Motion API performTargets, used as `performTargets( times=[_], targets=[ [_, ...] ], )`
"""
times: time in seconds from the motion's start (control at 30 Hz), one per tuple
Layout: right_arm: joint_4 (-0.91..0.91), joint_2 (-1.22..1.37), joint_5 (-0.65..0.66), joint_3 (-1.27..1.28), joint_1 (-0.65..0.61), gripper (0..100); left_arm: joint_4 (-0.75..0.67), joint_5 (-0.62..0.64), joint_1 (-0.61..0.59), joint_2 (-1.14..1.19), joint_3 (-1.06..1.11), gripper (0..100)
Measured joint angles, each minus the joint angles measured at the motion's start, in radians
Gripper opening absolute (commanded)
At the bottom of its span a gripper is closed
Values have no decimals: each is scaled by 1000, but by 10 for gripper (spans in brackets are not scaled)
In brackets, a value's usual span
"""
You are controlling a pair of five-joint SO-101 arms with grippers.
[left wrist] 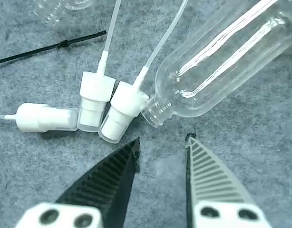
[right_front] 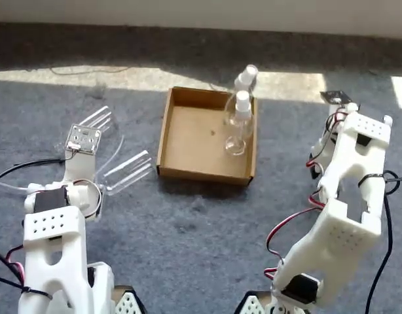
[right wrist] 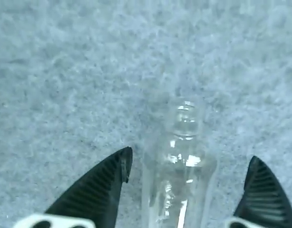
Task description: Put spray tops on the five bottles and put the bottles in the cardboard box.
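My left gripper (left wrist: 162, 142) is open just above the grey carpet, its fingertips short of three loose white spray tops (left wrist: 122, 111), (left wrist: 93, 99), (left wrist: 41, 118) with long dip tubes. A clear, topless bottle (left wrist: 217, 61) lies beside them, its neck towards the tops. My right gripper (right wrist: 189, 160) is open wide around another clear, topless bottle (right wrist: 179, 161), with neither finger touching it. The cardboard box (right_front: 171, 131) sits mid-floor with one topped bottle (right_front: 239, 124) inside by its right wall. A second topped bottle (right_front: 245, 78) stands at the box's far right corner.
Another clear bottle (right_front: 126, 171) lies left of the box near the left arm (right_front: 57, 222). A black cable tie (left wrist: 51, 47) lies past the tops. The right arm (right_front: 351, 170) stands right of the box. Open carpet lies in front of the box.
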Motion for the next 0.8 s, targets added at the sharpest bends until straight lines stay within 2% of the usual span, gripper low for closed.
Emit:
performTargets(
  times=[0.17, 0.53, 0.8],
  targets=[
    [-2, 0, 41, 21, -3, 321, 0, 0, 0, 0, 0, 155],
    [-54, 0, 43, 71, -2, 320, 0, 0, 0, 0, 0, 155],
    [-55, 0, 43, 71, -2, 201, 0, 0, 0, 0, 0, 155]
  ],
)
